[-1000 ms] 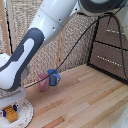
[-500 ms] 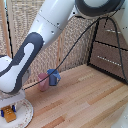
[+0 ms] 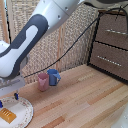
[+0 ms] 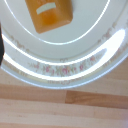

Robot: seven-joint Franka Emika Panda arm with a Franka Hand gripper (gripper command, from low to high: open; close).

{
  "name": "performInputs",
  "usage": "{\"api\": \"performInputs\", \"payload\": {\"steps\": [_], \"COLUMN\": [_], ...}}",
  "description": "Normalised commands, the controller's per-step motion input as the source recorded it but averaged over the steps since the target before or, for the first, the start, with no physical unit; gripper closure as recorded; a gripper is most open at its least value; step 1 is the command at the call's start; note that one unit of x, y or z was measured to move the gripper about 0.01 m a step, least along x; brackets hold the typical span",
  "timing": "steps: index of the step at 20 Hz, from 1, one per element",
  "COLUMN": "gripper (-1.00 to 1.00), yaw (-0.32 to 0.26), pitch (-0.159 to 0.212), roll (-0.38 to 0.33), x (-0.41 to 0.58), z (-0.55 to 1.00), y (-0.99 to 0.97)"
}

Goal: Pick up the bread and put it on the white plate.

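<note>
The toast, a small flat orange-yellow block, lies on the large white plate at the exterior view's lower left. My gripper hangs just above it, with its dark-blue fingers apart and nothing between them. In the wrist view the toast lies flat on the plate's white middle, and the patterned rim curves across the picture. The wooden worktable shows beyond the rim. The toast sits free of the fingers.
A pink cup and a blue mug stand side by side on the worktable, close beyond the plate. A dark brown drawer cabinet stands at the exterior view's right. A black cable hangs from the arm.
My gripper has risen a little above the plate. The toast stays flat on the plate where it was.
</note>
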Motion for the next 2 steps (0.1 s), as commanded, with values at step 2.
{"api": "performInputs", "payload": {"steps": [2], "gripper": [-1.00], "yaw": [0.000], "pitch": [-0.177], "roll": [-0.076], "x": [0.096], "z": [0.31], "y": [0.00]}}
